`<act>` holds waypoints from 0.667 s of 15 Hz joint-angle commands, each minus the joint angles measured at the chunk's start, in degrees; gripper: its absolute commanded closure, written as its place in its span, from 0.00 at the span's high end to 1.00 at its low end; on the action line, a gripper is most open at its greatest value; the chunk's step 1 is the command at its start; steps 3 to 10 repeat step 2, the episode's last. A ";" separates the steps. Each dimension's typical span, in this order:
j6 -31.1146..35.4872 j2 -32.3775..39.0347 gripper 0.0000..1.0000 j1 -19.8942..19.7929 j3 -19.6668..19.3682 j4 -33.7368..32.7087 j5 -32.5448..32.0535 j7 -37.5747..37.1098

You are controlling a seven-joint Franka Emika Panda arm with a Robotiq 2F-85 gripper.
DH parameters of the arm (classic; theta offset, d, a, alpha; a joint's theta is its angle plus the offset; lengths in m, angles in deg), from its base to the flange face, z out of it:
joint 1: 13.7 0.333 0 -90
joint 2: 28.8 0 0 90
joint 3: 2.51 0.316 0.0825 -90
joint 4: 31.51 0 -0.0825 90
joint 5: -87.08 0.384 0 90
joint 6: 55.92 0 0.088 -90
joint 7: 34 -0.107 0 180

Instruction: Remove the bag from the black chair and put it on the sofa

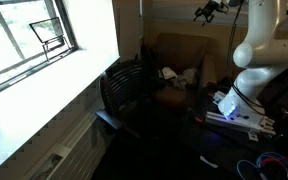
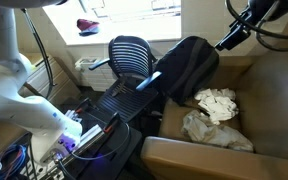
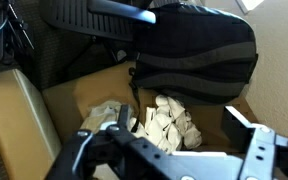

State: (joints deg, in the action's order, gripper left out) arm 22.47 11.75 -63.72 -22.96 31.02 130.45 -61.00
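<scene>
Crumpled white cloths [image 2: 216,101] lie heaped, alongside a bright window [image 1: 24,35] and tangled cables [image 2: 12,160].

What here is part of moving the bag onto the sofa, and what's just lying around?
Job: bag, black chair, sofa, open gripper.
Lying about: white crumpled wads on the sofa, tangled cables.
</scene>
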 commanded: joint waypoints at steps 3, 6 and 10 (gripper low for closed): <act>0.32 0.25 0.93 -0.96 2.37 -1.16 -1.49 -0.85; 0.32 0.25 0.93 -0.96 2.37 -1.16 -1.49 -0.85; 0.32 0.25 0.93 -0.96 2.37 -1.16 -1.49 -0.85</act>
